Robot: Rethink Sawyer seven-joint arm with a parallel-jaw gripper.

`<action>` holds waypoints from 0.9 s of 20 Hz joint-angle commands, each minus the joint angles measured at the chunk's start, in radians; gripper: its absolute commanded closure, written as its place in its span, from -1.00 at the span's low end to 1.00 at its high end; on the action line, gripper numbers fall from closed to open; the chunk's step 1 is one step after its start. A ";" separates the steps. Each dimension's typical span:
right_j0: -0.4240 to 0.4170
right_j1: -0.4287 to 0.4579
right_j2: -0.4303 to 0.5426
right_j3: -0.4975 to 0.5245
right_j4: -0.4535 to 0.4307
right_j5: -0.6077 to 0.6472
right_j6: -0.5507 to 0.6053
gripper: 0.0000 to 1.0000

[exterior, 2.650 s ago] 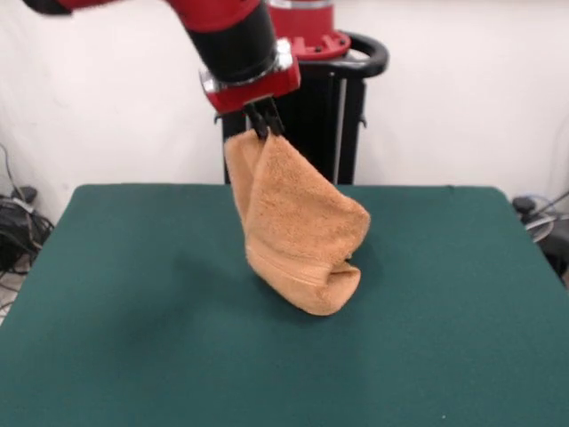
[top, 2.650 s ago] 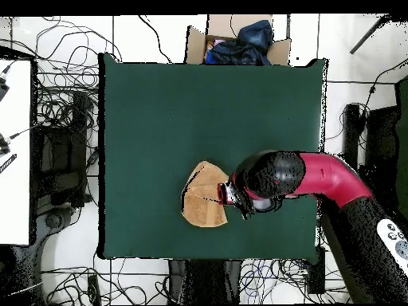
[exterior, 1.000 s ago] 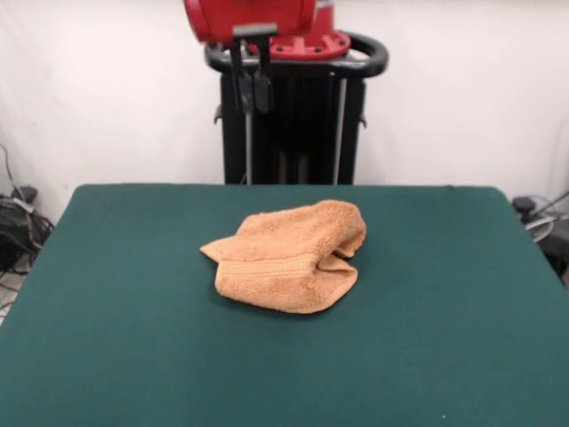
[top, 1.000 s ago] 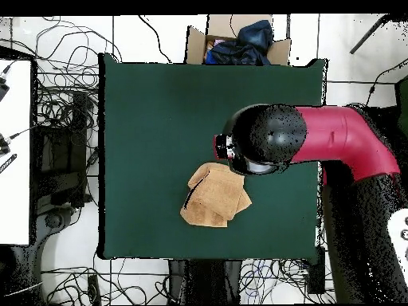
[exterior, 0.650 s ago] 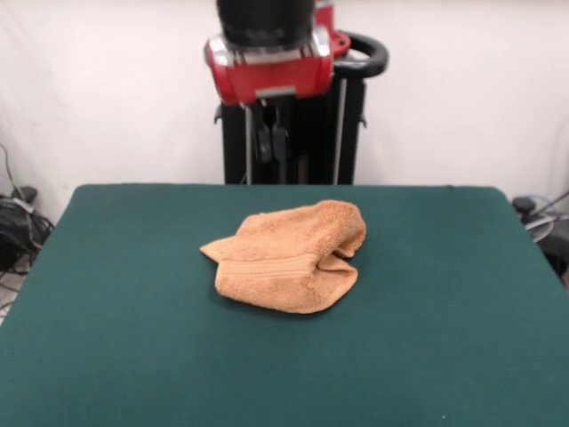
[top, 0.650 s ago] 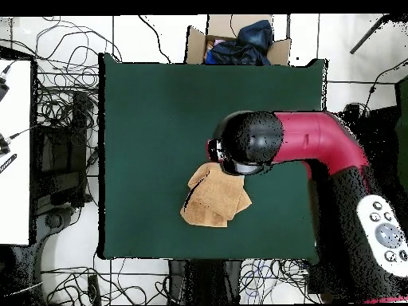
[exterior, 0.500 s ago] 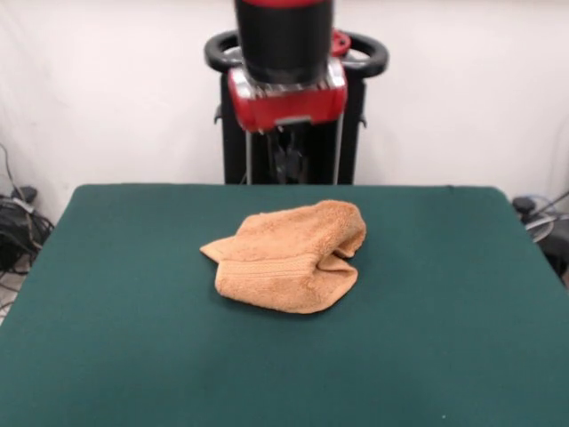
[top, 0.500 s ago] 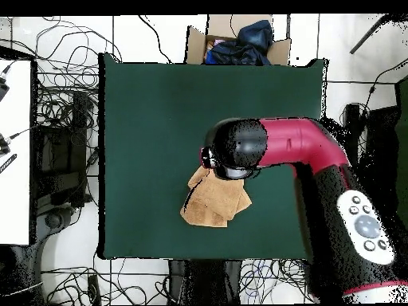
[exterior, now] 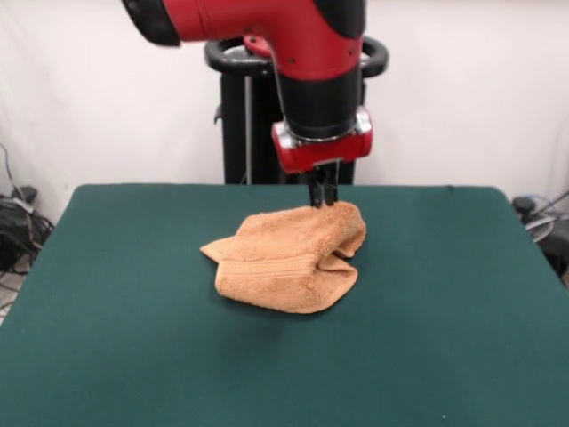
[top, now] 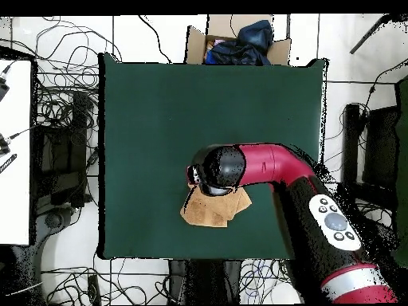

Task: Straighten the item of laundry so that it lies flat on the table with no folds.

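dark green felt covers the table (exterior: 107, 338), where the towel (exterior: 286, 258) lies bunched near the middle, folded over itself, so flattening is all left to do. its orange-tan terry looks soft, one woven band showing. the gripper (exterior: 320, 197) hovers above it; whether clenched, i cannot tell.

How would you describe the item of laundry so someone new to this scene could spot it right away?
Start at the big dark green table in front of the robot's pedestal. Just below the red arm's gripper, toward the table's pedestal side, lies the item of laundry, a small orange-tan terry towel bunched in folds. It is the only thing on the table.
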 commanded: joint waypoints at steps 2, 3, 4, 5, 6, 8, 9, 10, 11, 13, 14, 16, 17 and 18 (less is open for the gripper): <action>-0.003 0.068 -0.059 0.161 0.089 -0.192 0.233 1.00; -0.005 0.070 -0.059 0.168 0.095 -0.199 0.225 1.00; -0.012 0.076 -0.052 0.180 0.099 -0.209 0.208 1.00; -0.021 0.087 -0.040 0.186 0.107 -0.215 0.187 1.00; -0.036 0.110 -0.018 0.195 0.111 -0.237 0.156 1.00; -0.034 0.115 -0.028 0.204 0.103 -0.254 0.146 1.00; -0.044 0.128 -0.016 0.208 0.106 -0.256 0.125 1.00; -0.045 0.133 -0.018 0.213 0.102 -0.264 0.122 1.00; -0.041 0.131 -0.029 0.208 0.089 -0.261 0.117 1.00; -0.037 0.128 -0.043 0.194 0.058 -0.271 0.101 1.00; -0.029 0.126 -0.056 0.180 0.036 -0.269 0.091 1.00; -0.029 0.127 -0.060 0.165 0.015 -0.275 0.077 1.00; -0.029 0.127 -0.062 0.161 0.008 -0.275 0.071 1.00; -0.034 0.133 -0.055 0.157 -0.003 -0.292 0.059 1.00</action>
